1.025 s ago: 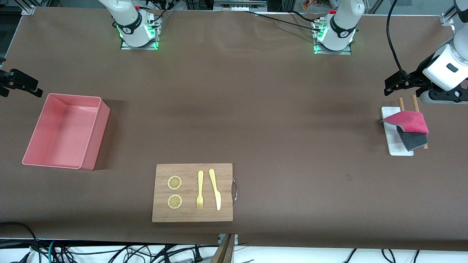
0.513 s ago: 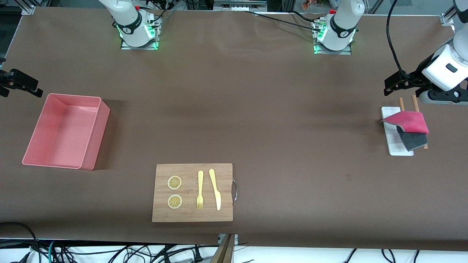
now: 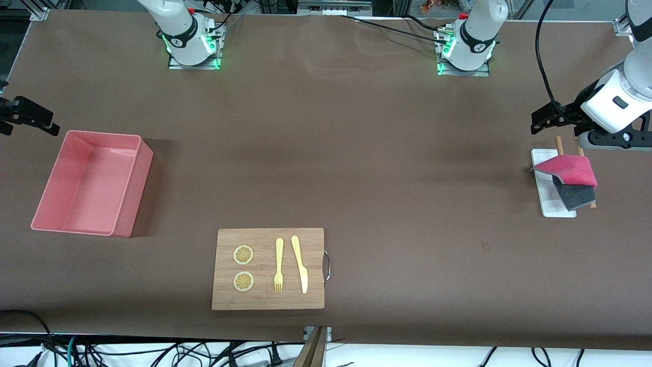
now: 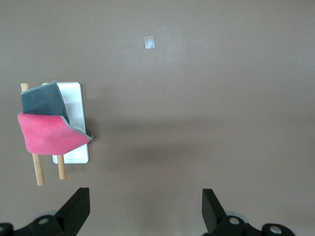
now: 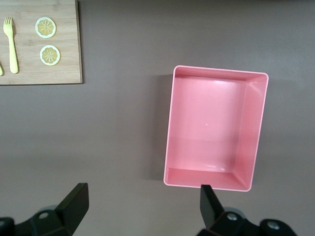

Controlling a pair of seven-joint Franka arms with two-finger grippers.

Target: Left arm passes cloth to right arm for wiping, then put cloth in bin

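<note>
The cloth (image 3: 569, 172) lies folded, magenta face up with a dark grey flap (image 3: 575, 196), across a white tray (image 3: 549, 206) and two wooden sticks at the left arm's end of the table. It also shows in the left wrist view (image 4: 47, 137). My left gripper (image 3: 546, 118) is open and empty in the air, over bare table beside the tray's stick end; its own view shows it wide open (image 4: 146, 211). The pink bin (image 3: 135, 188) stands empty at the right arm's end. My right gripper (image 3: 30, 118) is open and empty, over the table beside the bin (image 5: 256, 132).
A wooden cutting board (image 3: 268, 300) with two lemon slices, a yellow fork (image 3: 278, 265) and a yellow knife (image 3: 300, 265) lies near the table's front edge, between bin and tray. It shows in the right wrist view too (image 5: 39, 54).
My left gripper has shifted a little, away from the tray's stick end. The cloth, the bin and the right arm have not moved.
</note>
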